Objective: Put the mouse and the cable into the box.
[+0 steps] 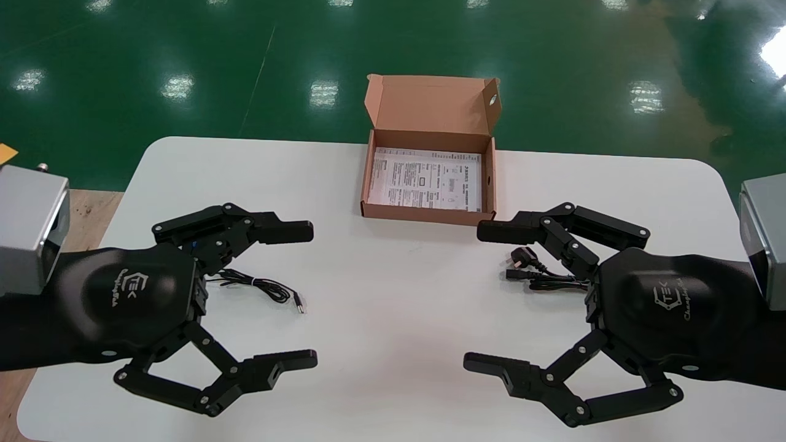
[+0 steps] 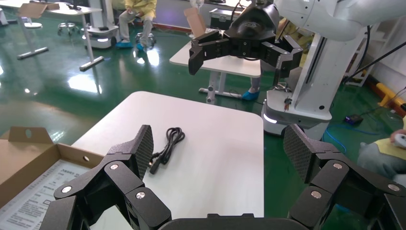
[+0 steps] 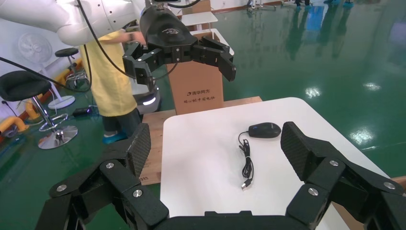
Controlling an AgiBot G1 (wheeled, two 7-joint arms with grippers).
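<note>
— "Both grippers hover over the white table (image 1: 393, 331): left gripper (image 1: 309, 296) and right gripper (image 1: 476, 296), fingers spread wide, holding nothing."
— "And the mouse?"
— "Beneath the left gripper lies the mouse (image 3: 265, 130) (its cord (image 1: 258, 285) trails out); the power cable (image 1: 534, 270) lies bundled under the right. Farther back, between them, the box (image 1: 427, 213) stands open."

The white table (image 1: 393, 307) (rounded at its corners) carries three things. An open cardboard box (image 1: 427, 213) sits at the middle of its far edge. On the robot's left side lies a black mouse (image 3: 265, 130), its thin USB lead (image 1: 277, 293) trailing toward the centre. On the right side, well apart, lies a bundled black power cable (image 1: 540, 279).
</note>
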